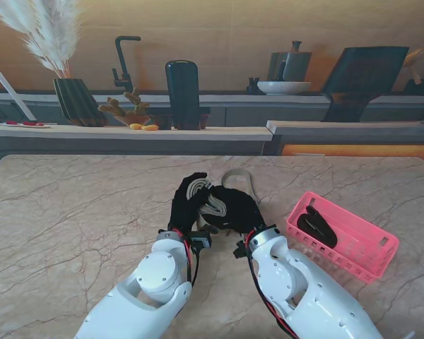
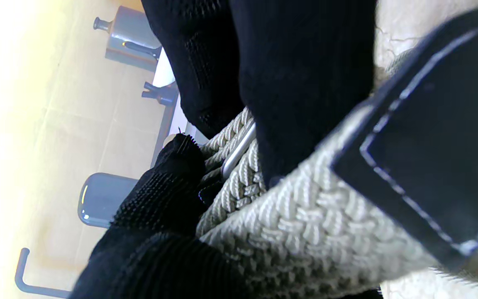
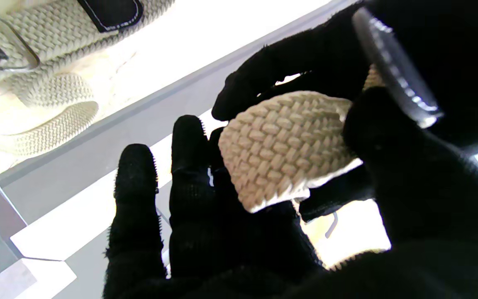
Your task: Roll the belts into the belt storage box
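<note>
A beige woven belt (image 1: 206,195) is bunched between my two black-gloved hands at the middle of the table. My left hand (image 1: 186,203) is shut on its coiled part, where the weave (image 2: 305,224), a metal buckle bar (image 2: 239,147) and a black leather tab (image 2: 430,137) show close up. My right hand (image 1: 239,208) is half open around another stretch of the belt (image 3: 282,145), between thumb and fingers. A loose loop of belt (image 1: 242,179) trails farther from me. The pink belt storage box (image 1: 350,242) stands to the right with a rolled black belt (image 1: 316,226) inside.
The marble table (image 1: 71,226) ends at a far edge, with a counter behind it. On that counter stand a dark vase with pampas grass (image 1: 76,99), a black cylinder (image 1: 182,94), a tap (image 1: 124,67), a bowl (image 1: 283,87) and a kettle.
</note>
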You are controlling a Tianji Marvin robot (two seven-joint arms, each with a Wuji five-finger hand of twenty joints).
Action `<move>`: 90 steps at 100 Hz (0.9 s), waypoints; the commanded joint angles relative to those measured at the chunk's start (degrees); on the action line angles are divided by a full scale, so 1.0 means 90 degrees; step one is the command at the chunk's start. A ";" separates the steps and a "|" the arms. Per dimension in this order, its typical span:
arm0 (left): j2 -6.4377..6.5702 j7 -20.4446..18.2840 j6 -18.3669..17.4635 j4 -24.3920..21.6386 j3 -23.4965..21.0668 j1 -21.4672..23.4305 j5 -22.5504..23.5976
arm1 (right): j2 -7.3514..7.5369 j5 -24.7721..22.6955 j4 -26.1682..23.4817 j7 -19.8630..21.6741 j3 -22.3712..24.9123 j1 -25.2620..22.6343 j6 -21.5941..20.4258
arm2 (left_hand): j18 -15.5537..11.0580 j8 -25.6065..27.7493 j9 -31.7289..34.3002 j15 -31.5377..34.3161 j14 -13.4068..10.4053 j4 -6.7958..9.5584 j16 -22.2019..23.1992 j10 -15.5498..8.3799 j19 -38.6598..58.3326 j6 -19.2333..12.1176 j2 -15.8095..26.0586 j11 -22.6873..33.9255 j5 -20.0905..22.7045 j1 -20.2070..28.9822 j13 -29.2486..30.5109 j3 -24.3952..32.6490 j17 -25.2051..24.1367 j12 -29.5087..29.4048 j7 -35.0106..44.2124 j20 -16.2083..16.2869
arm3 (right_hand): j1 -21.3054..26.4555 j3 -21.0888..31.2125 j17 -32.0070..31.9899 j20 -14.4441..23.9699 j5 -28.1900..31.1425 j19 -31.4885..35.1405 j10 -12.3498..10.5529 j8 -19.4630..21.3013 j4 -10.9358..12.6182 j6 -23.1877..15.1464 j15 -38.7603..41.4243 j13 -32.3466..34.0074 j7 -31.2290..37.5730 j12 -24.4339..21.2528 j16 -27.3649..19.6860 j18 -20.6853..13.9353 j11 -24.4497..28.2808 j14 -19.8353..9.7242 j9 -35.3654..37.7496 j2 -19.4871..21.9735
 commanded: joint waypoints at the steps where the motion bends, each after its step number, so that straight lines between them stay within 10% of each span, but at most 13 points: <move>1: -0.0029 -0.0030 -0.0016 -0.0058 0.0019 0.0079 0.0026 | 0.0046 -0.0005 -0.0155 -0.0008 0.0035 -0.0095 -0.0068 | 0.0051 0.0179 0.0711 0.0377 -0.0090 0.0068 0.0199 -0.0397 0.0206 -0.0096 0.0646 0.0561 0.0649 0.0919 0.0275 0.0392 -0.0048 0.0134 0.0932 0.0108 | -0.0143 0.0085 -0.0104 0.0127 -0.0290 -0.0143 0.0121 0.0036 0.0330 -0.1162 -0.0099 -0.0197 -0.0604 -0.0109 -0.0081 -0.0080 -0.0361 -0.0046 -0.0328 0.0285; 35: -0.0062 0.0192 -0.0054 -0.0027 0.0010 0.0070 0.0308 | 0.0124 -0.0072 -0.0114 0.0176 0.0180 -0.0134 -0.0370 | 0.0082 0.0664 0.0455 0.0649 -0.0186 0.0138 0.0693 -0.0494 0.0334 -0.0361 0.0921 0.1406 0.0325 0.0919 0.0020 0.0340 -0.0437 0.1426 0.1334 0.0257 | -0.1240 -0.1232 -0.0439 0.0521 -0.0370 -0.0834 0.0208 0.0226 0.0399 -0.0850 -0.0627 -0.0431 -0.1272 -0.0097 -0.0101 0.0267 -0.0906 0.0009 -0.0525 0.1302; 90: -0.0265 0.0637 -0.0276 0.0051 0.0294 -0.0023 0.0282 | 0.0060 -0.0562 0.0152 -0.0038 -0.0541 0.0393 0.0458 | -0.0298 0.0750 0.0032 0.0712 -0.0234 0.0122 0.1161 -0.0508 -0.0214 -0.0336 0.1119 0.1557 -0.0065 0.0920 -0.0453 0.0443 -0.0846 0.2126 0.1733 0.0051 | -0.0812 -0.0823 -0.0435 0.0817 -0.0380 -0.0924 0.0616 0.0554 0.0469 -0.0227 -0.0326 -0.0580 -0.1809 0.0137 0.0037 0.0495 -0.0420 0.0255 -0.0982 0.0278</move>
